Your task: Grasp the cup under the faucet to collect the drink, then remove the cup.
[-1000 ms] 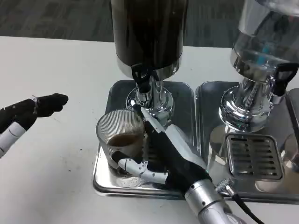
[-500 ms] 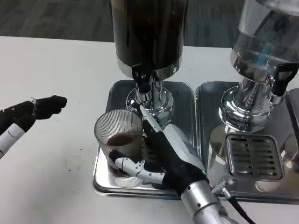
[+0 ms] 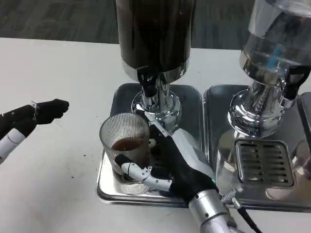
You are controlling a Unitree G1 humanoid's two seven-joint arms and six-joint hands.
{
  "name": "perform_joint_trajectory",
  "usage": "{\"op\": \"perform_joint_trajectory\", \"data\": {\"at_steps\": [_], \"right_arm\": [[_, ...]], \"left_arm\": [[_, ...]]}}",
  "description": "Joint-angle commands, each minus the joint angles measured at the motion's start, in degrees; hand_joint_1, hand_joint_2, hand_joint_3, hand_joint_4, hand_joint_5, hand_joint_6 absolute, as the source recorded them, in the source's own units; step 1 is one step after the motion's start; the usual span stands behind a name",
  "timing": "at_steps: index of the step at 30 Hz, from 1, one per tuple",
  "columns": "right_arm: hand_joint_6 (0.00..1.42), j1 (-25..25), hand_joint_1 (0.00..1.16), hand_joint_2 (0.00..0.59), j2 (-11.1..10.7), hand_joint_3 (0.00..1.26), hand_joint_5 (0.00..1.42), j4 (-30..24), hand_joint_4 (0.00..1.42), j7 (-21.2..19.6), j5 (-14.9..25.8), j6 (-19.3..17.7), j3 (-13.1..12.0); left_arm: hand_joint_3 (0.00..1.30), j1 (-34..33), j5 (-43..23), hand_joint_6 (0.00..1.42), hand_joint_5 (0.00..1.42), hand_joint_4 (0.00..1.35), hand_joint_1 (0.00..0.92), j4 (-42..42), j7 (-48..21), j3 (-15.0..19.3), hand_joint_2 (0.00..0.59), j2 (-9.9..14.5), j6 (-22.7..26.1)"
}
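I can read no text, label, brand, number or sign anywhere in front of me. The dark drink dispenser [image 3: 154, 36] above its faucet [image 3: 148, 82] carries no lettering I can make out, and neither does the clear dispenser [image 3: 277, 43] beside it. The ribbed cup [image 3: 125, 141] is plain, and so are the metal drip trays [image 3: 109, 187]. The white back of my right hand [image 3: 182, 162] bears no readable marking; a small green spot shows near its wrist, but it is too small to tell as a sign. The white surface [image 3: 48, 63] is unmarked.
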Motion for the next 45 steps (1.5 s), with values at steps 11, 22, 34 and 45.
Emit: {"op": "perform_joint_trajectory", "data": {"at_steps": [11,22,34,45], "right_arm": [[0.51,1.7,0.5,0.232,0.2,0.18,0.32,-0.4,0.22,-4.3,-1.6,0.1,1.2],[0.55,2.8,0.5,0.232,0.4,0.23,0.37,-0.8,0.29,-6.8,-1.9,-0.6,1.0],[0.63,5.2,0.5,0.232,0.0,0.26,0.43,-2.4,0.33,-9.7,-2.0,-1.6,0.0],[0.67,7.1,0.51,0.233,-0.2,0.29,0.46,-3.9,0.36,-10.4,-1.6,-2.7,-1.5]], "left_arm": [[0.29,1.1,-0.6,0.19,0.2,0.22,0.0,-0.2,0.0,0.6,0.151,1.2,0.0],[0.27,1.4,-0.4,0.19,0.2,0.22,0.0,-0.6,0.2,0.6,0.152,1.2,-0.1],[0.26,0.8,-0.3,0.2,0.2,0.22,0.0,0.0,0.0,0.2,0.153,1.0,0.0],[0.25,-0.3,-0.1,0.2,0.2,0.22,0.0,0.8,-0.3,-0.3,0.153,0.7,0.0]]}}
